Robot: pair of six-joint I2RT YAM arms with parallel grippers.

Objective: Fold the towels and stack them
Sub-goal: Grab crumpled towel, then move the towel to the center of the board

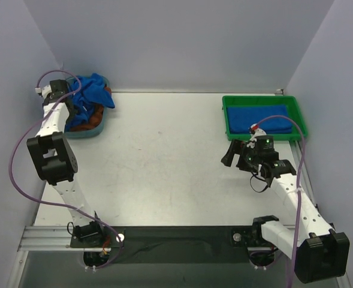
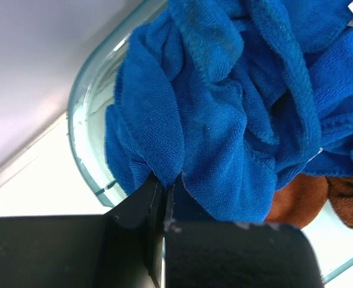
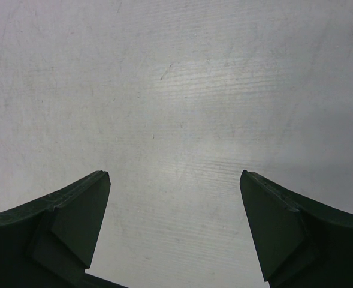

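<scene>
Count on inspection: two arms, the left arm and the right arm. Two grippers, the left gripper and the right gripper. Two containers, one green tray and one clear bin. Blue towels heaped in the bin, number not determinable. At least one folded towel in the tray. One orange-brown cloth visible. One table.

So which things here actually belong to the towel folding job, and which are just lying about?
Part of the job:
crumpled blue towels in the clear basin
orange-brown cloth, in the same basin
folded blue towel in the green tray
left hand, shut on a towel edge
right hand, open over the table

Just lying about:
none of the cloths
</scene>
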